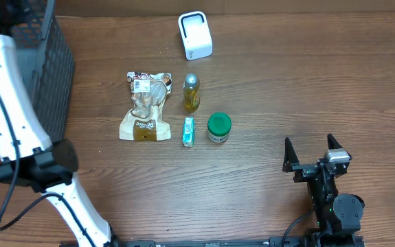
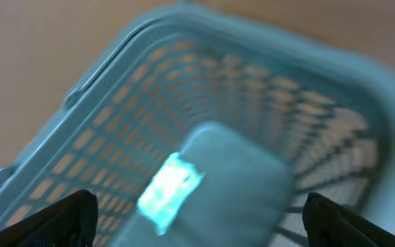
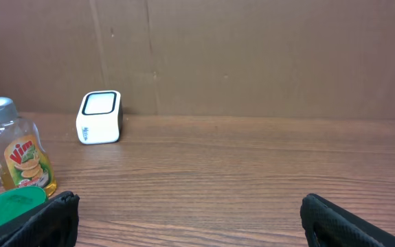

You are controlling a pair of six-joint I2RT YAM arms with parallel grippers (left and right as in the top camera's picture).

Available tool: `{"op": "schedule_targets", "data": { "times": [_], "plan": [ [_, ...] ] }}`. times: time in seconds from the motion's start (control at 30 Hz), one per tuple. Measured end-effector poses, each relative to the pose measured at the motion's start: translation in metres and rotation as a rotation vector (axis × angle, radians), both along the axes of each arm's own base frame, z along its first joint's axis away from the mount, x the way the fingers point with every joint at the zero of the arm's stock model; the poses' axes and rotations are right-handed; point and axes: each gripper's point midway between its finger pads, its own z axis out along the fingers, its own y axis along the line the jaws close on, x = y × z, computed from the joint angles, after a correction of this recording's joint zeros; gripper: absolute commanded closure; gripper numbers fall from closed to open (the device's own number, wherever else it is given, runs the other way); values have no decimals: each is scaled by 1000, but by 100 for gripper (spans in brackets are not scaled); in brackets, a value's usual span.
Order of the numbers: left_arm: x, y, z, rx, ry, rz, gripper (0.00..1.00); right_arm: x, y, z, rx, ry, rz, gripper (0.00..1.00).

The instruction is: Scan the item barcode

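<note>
While the white left arm (image 1: 8, 103) reaches up and over the grey plastic lattice basket (image 1: 49, 75), its wrist tips downward so that its camera looks into the basket's mesh walls (image 2: 101, 75). The left gripper (image 2: 198, 199) has its two dark fingers (image 2: 66, 216) spread wide and holds nothing. Beyond and between those fingers, on the basket floor, lies the grey-blue soft-cornered packet (image 2: 231, 178). It is apart from both fingertips. The view is blurred, so only its rounded outline and a bright cyan-white label (image 2: 171, 191) on the side nearer the left finger can be made out; no barcode can be read.

The right arm (image 1: 334, 206) is folded low at the near edge of the wooden table (image 1: 286, 82), forearm level, with the right gripper (image 1: 309, 144) pointing away across the tabletop. Its black fingers (image 3: 53, 216) stand fully apart, with only bare wood between them.

Far ahead of its left finger stands the white box-shaped scanner (image 3: 101, 116), upright with its window facing up and toward the camera. Nearer, outside that same finger, stands a clear bottle of yellow liquid with a grey cap (image 3: 18, 158), and just beside the fingertip is the green round lid of a small jar (image 3: 12, 206). Further left lie a small teal-and-white tube (image 1: 188, 132) and a clear snack bag with a tan base (image 1: 145, 106).
</note>
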Motion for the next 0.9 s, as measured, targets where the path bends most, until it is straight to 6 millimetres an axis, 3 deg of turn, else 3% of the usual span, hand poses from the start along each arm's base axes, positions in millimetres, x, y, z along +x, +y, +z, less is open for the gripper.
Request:
{"op": "schedule_targets", "data": {
  "times": [0.2,0.37,0.47,0.6,0.9],
  "plan": [
    [0,49,-86,-56,165,86,5,0,0,0,0,1,0,0],
    [-2,73,-177,-100,328,100,9,0,0,0,0,0,0,0],
    [-7,81,-212,-103,387,84,14,0,0,0,0,0,0,0],
    [-14,92,-240,-102,428,65,22,0,0,0,0,0,0,0],
    [-33,108,-281,-174,447,32,25,0,0,0,0,0,0,0]
  ]
}}
